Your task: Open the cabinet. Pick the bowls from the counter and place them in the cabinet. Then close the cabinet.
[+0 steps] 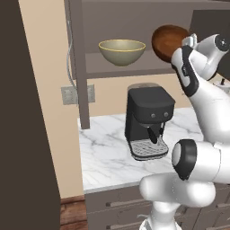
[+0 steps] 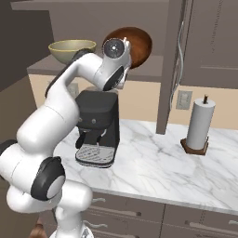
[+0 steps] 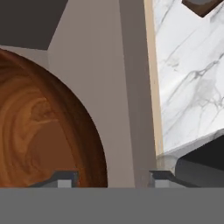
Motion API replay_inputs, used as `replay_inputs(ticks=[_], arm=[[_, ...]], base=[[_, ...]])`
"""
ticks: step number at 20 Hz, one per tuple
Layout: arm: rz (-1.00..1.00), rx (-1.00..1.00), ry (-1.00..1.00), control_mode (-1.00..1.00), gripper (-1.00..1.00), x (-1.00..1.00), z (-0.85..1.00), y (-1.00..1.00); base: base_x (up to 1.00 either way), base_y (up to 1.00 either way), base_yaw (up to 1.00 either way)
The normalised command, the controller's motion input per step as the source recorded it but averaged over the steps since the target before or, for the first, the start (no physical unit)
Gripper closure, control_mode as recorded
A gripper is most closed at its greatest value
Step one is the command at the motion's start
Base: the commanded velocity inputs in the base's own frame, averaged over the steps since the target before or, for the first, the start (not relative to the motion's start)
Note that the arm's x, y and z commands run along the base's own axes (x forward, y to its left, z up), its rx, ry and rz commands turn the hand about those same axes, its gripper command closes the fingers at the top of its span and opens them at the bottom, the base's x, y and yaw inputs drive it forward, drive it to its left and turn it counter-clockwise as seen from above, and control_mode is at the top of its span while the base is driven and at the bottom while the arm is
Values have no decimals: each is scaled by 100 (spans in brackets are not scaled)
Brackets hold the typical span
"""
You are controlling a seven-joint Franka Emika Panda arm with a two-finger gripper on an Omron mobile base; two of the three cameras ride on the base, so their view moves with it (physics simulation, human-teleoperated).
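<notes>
The cabinet (image 1: 134, 69) stands open, its doors swung out with their silver handles (image 2: 180, 56) edge-on. A pale olive-yellow bowl (image 1: 121, 50) (image 2: 69, 49) sits upright on the shelf at the left. To its right the reddish-brown wooden bowl (image 1: 168, 40) (image 2: 137, 44) is tipped up on its side inside the cabinet. In the hand view my gripper (image 3: 112, 180) is open, its fingertips (image 3: 65, 179) apart, and the brown bowl's (image 3: 43, 131) rim edge lies between them without visible contact. The white marble counter (image 1: 108, 152) (image 2: 153, 158) lies below.
A black coffee machine (image 1: 148, 117) (image 2: 97, 125) stands on the counter under the cabinet. A paper towel roll (image 2: 200, 123) is at the right. Wall outlets (image 1: 72, 94) (image 2: 184, 100) sit on the beige wall. Grey drawers (image 2: 139, 214) run beneath.
</notes>
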Motion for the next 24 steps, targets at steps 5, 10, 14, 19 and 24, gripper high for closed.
replay_inputs(ticks=[5, 10, 14, 19, 24], arm=[[0, 0, -19, -100, -100, -71, 3, 0], [0, 0, -20, -100, -100, -63, 8, 0], [0, 0, -9, -100, -100, -53, 22, 0], [0, 0, -7, -100, -100, -94, 35, 0], [0, 0, -3, -100, -100, -100, 58, 1]], base=[[0, 0, 0], [0, 0, 0], [0, 0, 0], [0, 0, 0], [0, 0, 0]])
